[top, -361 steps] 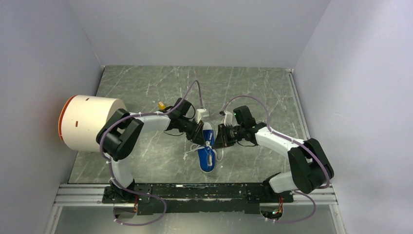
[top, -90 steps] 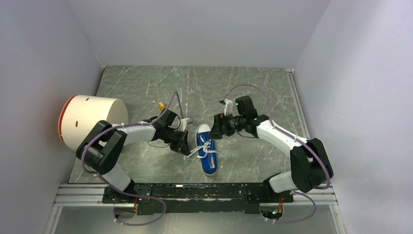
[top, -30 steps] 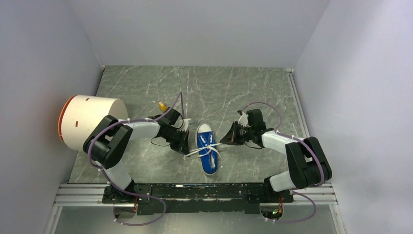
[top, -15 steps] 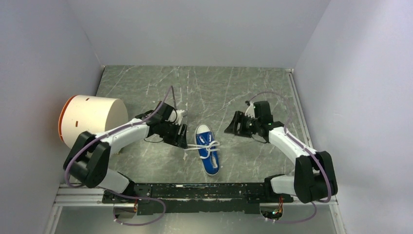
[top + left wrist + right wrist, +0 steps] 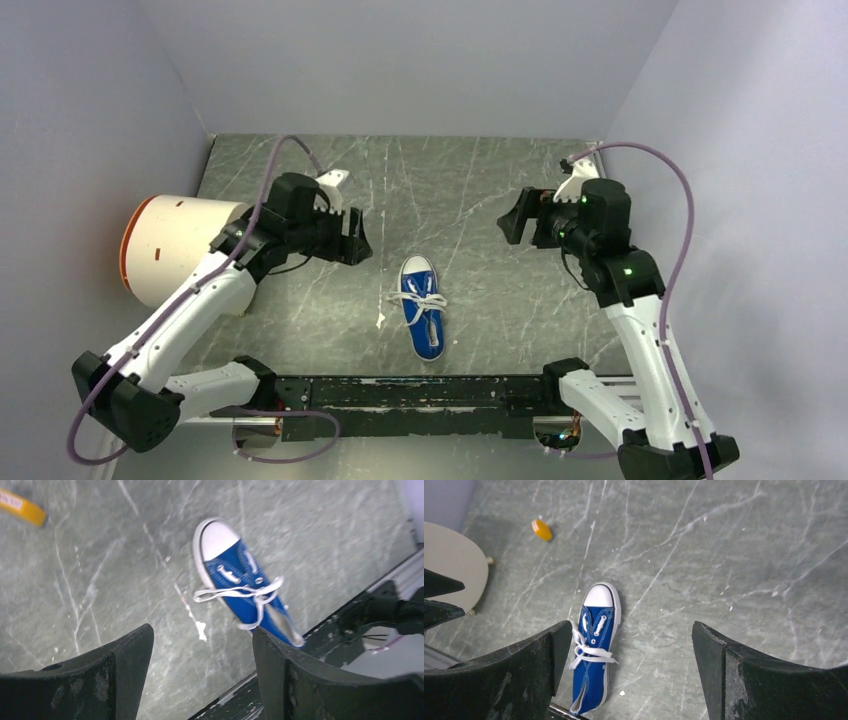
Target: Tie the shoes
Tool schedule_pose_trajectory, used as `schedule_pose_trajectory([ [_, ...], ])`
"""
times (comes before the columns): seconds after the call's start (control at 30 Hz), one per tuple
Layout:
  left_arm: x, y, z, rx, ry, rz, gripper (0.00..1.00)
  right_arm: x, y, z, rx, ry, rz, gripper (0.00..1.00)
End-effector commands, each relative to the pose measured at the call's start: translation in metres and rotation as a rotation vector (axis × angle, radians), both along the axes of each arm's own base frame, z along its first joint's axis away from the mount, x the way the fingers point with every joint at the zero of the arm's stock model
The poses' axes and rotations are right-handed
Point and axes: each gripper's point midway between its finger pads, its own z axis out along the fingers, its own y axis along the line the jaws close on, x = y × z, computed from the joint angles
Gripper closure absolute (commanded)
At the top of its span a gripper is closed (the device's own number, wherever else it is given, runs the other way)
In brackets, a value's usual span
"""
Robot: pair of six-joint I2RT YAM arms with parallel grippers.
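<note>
- Blue canvas sneaker [image 5: 422, 320] lies flat on the marble table [image 5: 470, 185].
- Its white laces [image 5: 239, 593] look bowed across the tongue; your tying seems done.
- Left gripper [image 5: 200, 647] and right gripper [image 5: 631, 632] flank the sneaker, raised, fingers spread, empty.

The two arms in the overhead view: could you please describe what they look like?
The left arm and right arm have white links and black joints, each trailed by a looping lilac cable. The left pincer and right pincer are black, with broad, scuffed fingers. Small green lights glow on the right arm.
</note>
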Motion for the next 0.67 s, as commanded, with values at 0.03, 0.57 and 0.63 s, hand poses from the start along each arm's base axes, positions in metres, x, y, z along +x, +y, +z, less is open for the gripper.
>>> schedule_pose_trajectory([
  [0.03, -0.012, -0.019, 0.079, -0.18, -0.074, -0.072, 0.25, -0.022, -0.014, 0.038, -0.067, -0.025, -0.001, 0.06],
  [0.57, -0.071, 0.017, 0.37, -0.559, -0.747, -0.103, 0.2, -0.062, -0.029, 0.185, -0.036, -0.268, -0.034, 0.0],
  [0.63, -0.07, 0.021, 0.371, -0.547, -0.762, -0.088, 0.19, -0.061, -0.03, 0.191, -0.03, -0.278, -0.046, 0.0],
])
